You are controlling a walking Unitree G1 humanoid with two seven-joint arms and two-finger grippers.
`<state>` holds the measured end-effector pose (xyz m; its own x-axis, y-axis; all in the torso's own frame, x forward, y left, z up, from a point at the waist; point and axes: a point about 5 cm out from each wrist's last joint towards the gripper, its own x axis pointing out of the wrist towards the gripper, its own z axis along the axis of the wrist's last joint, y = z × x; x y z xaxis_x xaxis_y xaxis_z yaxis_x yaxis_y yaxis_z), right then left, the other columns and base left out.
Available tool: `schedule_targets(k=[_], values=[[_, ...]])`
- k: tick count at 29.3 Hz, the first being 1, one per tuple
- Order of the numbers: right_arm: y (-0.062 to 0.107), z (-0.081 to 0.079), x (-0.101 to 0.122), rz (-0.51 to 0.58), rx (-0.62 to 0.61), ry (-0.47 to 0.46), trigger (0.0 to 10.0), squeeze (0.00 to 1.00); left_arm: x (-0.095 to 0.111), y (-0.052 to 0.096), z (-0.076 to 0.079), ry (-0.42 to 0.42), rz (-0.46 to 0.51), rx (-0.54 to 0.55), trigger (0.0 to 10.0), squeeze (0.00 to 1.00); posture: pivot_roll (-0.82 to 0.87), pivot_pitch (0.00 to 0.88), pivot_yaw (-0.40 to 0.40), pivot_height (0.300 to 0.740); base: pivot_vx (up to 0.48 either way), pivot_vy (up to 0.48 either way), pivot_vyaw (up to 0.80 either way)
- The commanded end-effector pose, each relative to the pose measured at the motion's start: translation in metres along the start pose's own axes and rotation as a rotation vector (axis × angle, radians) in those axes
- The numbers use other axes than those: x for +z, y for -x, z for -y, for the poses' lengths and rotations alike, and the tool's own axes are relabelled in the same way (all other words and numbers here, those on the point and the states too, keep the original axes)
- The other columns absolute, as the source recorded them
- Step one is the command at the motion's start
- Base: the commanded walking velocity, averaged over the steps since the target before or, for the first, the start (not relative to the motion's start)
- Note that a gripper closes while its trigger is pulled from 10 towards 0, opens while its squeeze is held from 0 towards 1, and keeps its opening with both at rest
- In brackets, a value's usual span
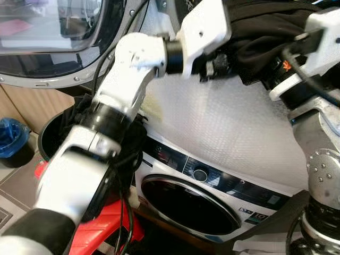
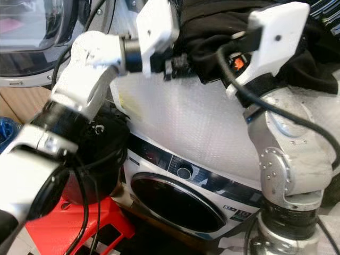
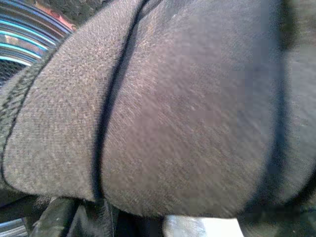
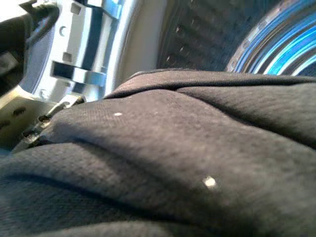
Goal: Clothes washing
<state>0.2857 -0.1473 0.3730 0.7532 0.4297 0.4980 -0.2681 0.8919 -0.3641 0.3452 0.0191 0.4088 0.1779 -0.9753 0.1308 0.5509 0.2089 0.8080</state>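
Grippers buried in dark knit garment (image 2: pixel 223 26), left gripper (image 1: pixel 220 64) and right gripper (image 2: pixel 239 64) both at its underside; finger state can't be told for either. Garment is bunched, soft ribbed fabric, held high at far centre with no clear long axis, tight against perforated drum (image 4: pixel 217 34) and door frame (image 4: pixel 84 54). Below: bubble-wrapped white washer (image 1: pixel 212 138), round glass door (image 1: pixel 186 204), black basket (image 1: pixel 53 133) left on red stool (image 2: pixel 69 228).
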Motion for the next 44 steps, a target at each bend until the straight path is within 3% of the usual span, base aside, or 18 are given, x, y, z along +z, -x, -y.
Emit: schedule_targets(k=[1, 2, 5, 7, 8, 11, 13, 16, 17, 18, 19, 21, 23, 26, 27, 33, 41, 44], values=[[0.004, 0.001, -0.022, -0.115, -0.009, 0.078, 10.0, 0.00, 0.037, 0.001, -0.025, -0.113, 0.114, 0.079, 10.0, 0.00, 0.08, 0.156, -0.087, 0.740, 0.000, 0.000, 0.00], [0.004, 0.001, -0.022, -0.115, -0.009, 0.078, 10.0, 0.00, 0.037, 0.001, -0.025, -0.113, 0.114, 0.079, 10.0, 0.00, 0.08, 0.156, -0.087, 0.740, 0.000, 0.000, 0.00], [0.003, 0.022, -0.021, -0.110, -0.222, 0.103, 10.0, 0.00, 0.049, 0.003, -0.035, -0.178, 0.136, 0.069, 10.0, 0.00, 0.07, 0.165, -0.081, 0.740, 0.000, 0.000, 0.00], [0.004, 0.025, -0.019, -0.084, -0.242, 0.132, 10.0, 0.00, 0.049, 0.003, -0.041, -0.197, 0.128, 0.118, 10.0, 0.00, 0.07, 0.165, -0.082, 0.740, 0.000, 0.000, 0.00], [0.005, 0.027, -0.019, -0.094, -0.249, 0.142, 10.0, 0.00, 0.050, 0.004, -0.047, -0.230, 0.099, 0.205, 10.0, 0.00, 0.07, 0.169, -0.084, 0.740, 0.000, 0.000, 0.00], [0.009, 0.042, -0.017, -0.096, -0.339, 0.202, 10.0, 0.00, 0.050, 0.005, -0.049, -0.275, 0.076, 0.229, 10.0, 0.00, 0.08, 0.169, -0.085, 0.740, 0.000, 0.000, 0.00], [0.012, 0.052, -0.018, -0.117, -0.386, 0.186, 10.0, 0.00, 0.050, 0.006, -0.052, -0.313, 0.052, 0.270, 10.0, 0.00, 0.07, 0.171, -0.086, 0.740, 0.000, 0.000, 0.00], [0.015, 0.059, -0.020, -0.135, -0.403, 0.191, 10.0, 0.00, 0.044, 0.006, -0.048, -0.290, 0.046, 0.237, 10.0, 0.00, 0.08, 0.177, -0.091, 0.740, 0.000, 0.000, 0.00], [0.013, 0.057, -0.020, -0.127, -0.377, 0.183, 10.0, 0.00, 0.040, 0.007, -0.045, -0.282, 0.057, 0.207, 10.0, 0.91, 0.08, 0.177, -0.091, 0.740, 0.000, 0.000, 0.00], [0.013, 0.056, -0.020, -0.123, -0.368, 0.182, 10.0, 0.00, 0.039, 0.007, -0.044, -0.281, 0.057, 0.205, 10.0, 0.91, 0.08, 0.177, -0.091, 0.740, 0.000, 0.000, 0.00], [0.012, 0.052, -0.021, -0.120, -0.331, 0.176, 10.0, 0.00, 0.037, 0.006, -0.042, -0.278, 0.057, 0.187, 10.0, 1.00, 0.07, 0.180, -0.098, 0.740, 0.000, 0.000, 0.00], [0.011, 0.044, -0.020, -0.105, -0.273, 0.170, 10.0, 0.00, 0.035, 0.006, -0.039, -0.278, 0.055, 0.164, 10.0, 1.00, 0.07, 0.180, -0.098, 0.740, 0.000, 0.000, 0.00], [0.016, 0.021, -0.016, -0.066, -0.061, 0.181, 10.0, 0.00, 0.036, 0.007, -0.047, -0.278, 0.043, 0.276, 10.0, 1.00, 0.08, 0.185, -0.101, 0.740, 0.000, 0.000, 0.00], [0.026, 0.001, -0.013, -0.058, 0.156, 0.169, 10.0, 0.00, 0.033, 0.008, -0.051, -0.290, -0.002, 0.303, 10.0, 1.00, 0.08, 0.188, -0.102, 0.740, 0.000, 0.000, 0.00], [0.028, -0.002, -0.012, -0.056, 0.200, 0.167, 10.0, 0.00, 0.033, 0.009, -0.051, -0.293, -0.006, 0.292, 10.0, 0.00, 0.07, 0.187, -0.100, 0.740, 0.000, 0.000, 0.00], [0.029, -0.005, -0.002, -0.024, 0.284, 0.112, 10.0, 0.00, 0.030, 0.009, -0.052, -0.283, -0.027, 0.297, 10.0, 0.00, 0.07, 0.188, -0.099, 0.740, 0.000, 0.000, 0.00], [0.017, 0.016, 0.019, 0.163, 0.162, -0.169, 10.0, 0.00, 0.011, 0.015, -0.049, -0.282, -0.133, 0.320, 10.0, 0.00, 0.06, 0.189, -0.100, 0.740, 0.000, 0.000, 0.00], [0.016, 0.016, 0.022, 0.201, 0.203, -0.277, 10.0, 0.00, 0.009, 0.016, -0.051, -0.289, -0.158, 0.344, 10.0, 0.00, 0.07, 0.190, -0.101, 0.740, 0.000, 0.000, 0.00]])
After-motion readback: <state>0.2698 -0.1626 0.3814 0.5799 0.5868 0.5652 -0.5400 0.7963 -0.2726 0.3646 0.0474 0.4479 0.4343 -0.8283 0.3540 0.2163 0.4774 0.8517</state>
